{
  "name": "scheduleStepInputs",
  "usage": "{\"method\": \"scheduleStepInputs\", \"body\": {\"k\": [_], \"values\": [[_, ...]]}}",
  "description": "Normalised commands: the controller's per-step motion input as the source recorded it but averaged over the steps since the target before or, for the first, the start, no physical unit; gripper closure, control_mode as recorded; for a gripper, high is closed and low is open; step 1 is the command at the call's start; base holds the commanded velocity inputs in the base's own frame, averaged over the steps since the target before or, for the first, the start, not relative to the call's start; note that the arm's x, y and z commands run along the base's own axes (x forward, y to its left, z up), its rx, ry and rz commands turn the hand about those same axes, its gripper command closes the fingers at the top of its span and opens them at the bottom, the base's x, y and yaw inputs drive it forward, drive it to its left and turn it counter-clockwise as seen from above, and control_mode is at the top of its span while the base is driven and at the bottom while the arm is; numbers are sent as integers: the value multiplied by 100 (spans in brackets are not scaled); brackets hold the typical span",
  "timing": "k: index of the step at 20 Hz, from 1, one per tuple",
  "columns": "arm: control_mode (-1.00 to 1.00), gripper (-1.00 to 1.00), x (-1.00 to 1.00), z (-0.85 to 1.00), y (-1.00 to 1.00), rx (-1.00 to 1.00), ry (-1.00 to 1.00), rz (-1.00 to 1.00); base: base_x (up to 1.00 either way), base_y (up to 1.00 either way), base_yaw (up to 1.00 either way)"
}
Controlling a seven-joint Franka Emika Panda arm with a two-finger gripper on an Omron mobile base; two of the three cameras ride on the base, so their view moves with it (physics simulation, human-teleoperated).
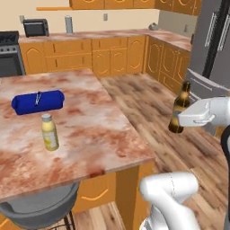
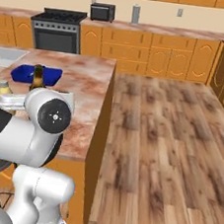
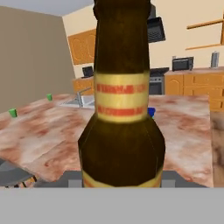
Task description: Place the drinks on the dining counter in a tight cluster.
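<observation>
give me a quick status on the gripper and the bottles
Gripper shut on brown bottle, upright, off the dining counter edge over the floor. Yellow bottle on counter beside blue box. Path looks clear.

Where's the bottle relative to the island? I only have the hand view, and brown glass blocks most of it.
Observer: Off it. The brown bottle hangs upright in the gripper, right of the dining counter, seen against the wood floor.
Operator: What's on the counter?
Observer: A yellow bottle stands upright, with a long blue box behind it, apart.
Operator: Any stools nearby?
Observer: A grey stool sits at the near edge, below the yellow bottle.
</observation>
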Motion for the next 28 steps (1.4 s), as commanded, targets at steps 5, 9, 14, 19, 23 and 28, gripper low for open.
{"method": "scheduleStepInputs", "body": {"k": [5,9,14,19,23,28], "values": [[100,100,0,0,0,0,0,0,54,100,3],[100,100,0,0,0,0,0,0,12,54,6],[100,100,0,0,0,0,0,0,0,8,0],[-100,100,30,4,28,-4,12,2,4,6,0],[-100,100,100,28,96,-28,56,10,0,0,0],[-100,100,90,12,49,-23,45,9,0,0,0]]}}
